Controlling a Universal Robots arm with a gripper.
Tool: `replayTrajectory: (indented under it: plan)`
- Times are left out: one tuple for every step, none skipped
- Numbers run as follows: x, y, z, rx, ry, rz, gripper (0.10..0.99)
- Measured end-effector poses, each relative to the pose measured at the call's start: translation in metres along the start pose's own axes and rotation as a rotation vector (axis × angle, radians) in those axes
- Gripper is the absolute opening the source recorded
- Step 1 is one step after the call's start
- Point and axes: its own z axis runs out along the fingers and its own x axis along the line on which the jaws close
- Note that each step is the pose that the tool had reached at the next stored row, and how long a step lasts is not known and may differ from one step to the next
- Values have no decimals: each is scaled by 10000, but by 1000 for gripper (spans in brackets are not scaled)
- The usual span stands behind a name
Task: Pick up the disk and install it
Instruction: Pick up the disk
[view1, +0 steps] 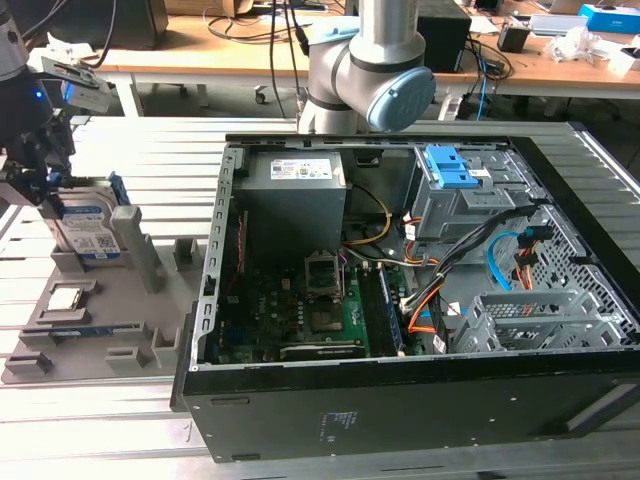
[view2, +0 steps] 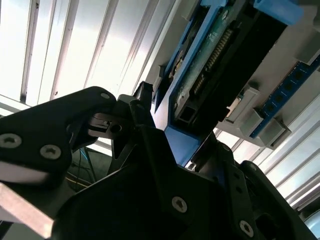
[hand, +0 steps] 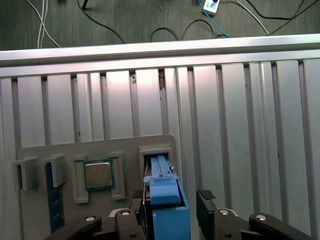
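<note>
At the left of the exterior view, the disk (view1: 88, 230) stands on edge in a grey holder (view1: 110, 315) on the table (view1: 140, 150). The pincer (view1: 35, 180) straddles it with jaws open, one finger (hand: 206, 196) clear of its blue frame.

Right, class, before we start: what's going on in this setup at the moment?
The robot arm's gripper is down at the disk, which stands on edge in a slot of the grey parts tray. In the first wrist view the fingers straddle the disk's blue frame with a gap on one side, so it isn't clamped. The open computer case lies beside the tray, at the exterior view's right; the disk isn't installed.
</note>
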Motion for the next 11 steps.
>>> replayTrajectory:
  plan:
    - [13,0,0,0,6,-6,541]
    - [26,-2,0,0,8,-9,541]
    - [33,-2,0,0,9,-11,541]
    - [33,-2,0,0,10,-11,541]
    - [33,-2,0,1,10,-11,541]
    - [34,-1,-3,0,12,-11,541]
    - [34,-1,-17,1,36,-14,541]
    - [34,-1,-36,5,76,-15,541]
    - [34,-2,-39,7,89,-14,541]
    - [34,-1,-38,10,102,-13,541]
    - [34,-1,-39,9,111,-13,541]
